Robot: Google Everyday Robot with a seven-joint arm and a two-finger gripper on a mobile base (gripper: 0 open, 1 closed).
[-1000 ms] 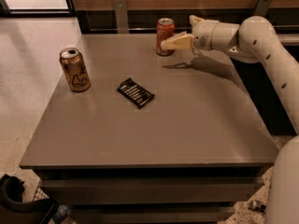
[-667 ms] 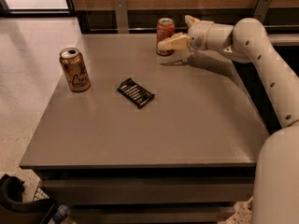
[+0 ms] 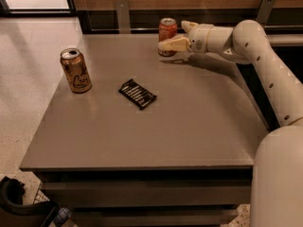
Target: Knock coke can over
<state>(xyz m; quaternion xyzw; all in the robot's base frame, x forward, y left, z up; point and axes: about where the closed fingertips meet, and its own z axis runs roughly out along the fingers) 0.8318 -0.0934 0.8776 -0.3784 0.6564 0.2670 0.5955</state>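
The grey counter carries a flat black packet near its middle. To the left, a little farther, a gold-brown can stands upright. At the far edge the coke can stands upright. The end effector is just at its right, open, with the nearer finger against the lower side of the can.

One camera, high above the near edge of the counter, looks down and toward its far side from fairly close. The claw appears at the far edge, right of centre.
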